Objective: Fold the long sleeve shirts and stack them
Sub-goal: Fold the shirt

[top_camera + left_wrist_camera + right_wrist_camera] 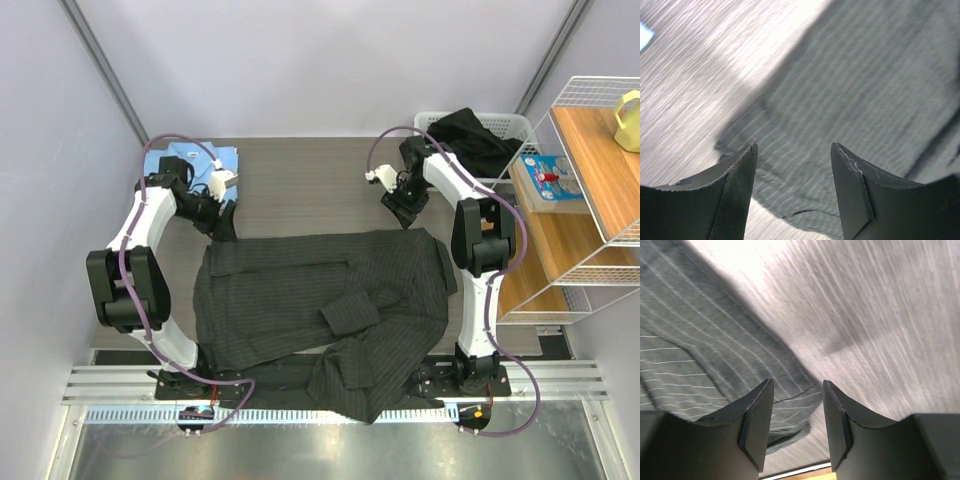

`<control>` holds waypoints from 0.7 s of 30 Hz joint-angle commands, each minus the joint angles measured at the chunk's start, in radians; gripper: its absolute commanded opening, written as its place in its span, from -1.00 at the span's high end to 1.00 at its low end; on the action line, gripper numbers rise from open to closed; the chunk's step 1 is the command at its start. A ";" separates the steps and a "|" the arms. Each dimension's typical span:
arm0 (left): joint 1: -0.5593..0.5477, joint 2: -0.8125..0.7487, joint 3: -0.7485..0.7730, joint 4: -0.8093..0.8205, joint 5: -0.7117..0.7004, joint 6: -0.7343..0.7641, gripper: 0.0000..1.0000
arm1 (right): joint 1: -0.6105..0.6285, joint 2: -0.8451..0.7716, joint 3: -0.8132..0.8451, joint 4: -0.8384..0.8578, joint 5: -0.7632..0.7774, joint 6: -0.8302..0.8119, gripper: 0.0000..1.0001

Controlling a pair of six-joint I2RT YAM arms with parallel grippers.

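Charcoal pinstriped shirt (320, 300) spread flat mid-table (300, 185), one sleeve crossed over its front, light blue shirt (195, 160) folded at far left corner; left gripper (794, 147) over pinstriped far-left hem, jaws apart, nothing held; right gripper (798, 385) over far-right corner, likewise parted.

Bare grey wood-grain tabletop (300, 190) lies open across the far middle, bounded by a spread black pinstriped shirt (300, 290) nearer, a folded light blue shirt (195, 160) far left, and a white plastic basket (505, 125) and wire shelf rack (590, 200) at right.
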 commanded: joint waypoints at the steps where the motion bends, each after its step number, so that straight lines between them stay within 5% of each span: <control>1: 0.026 0.072 0.069 -0.013 -0.106 0.018 -0.23 | 0.005 -0.014 0.030 0.047 0.076 -0.060 0.00; 14: 0.047 0.244 0.190 0.007 -0.205 0.084 -0.27 | 0.011 -0.073 -0.269 0.208 0.133 -0.111 -0.10; 21: 0.017 0.327 0.195 -0.043 -0.200 0.232 -0.23 | 0.015 -0.090 -0.310 0.245 0.134 -0.095 0.18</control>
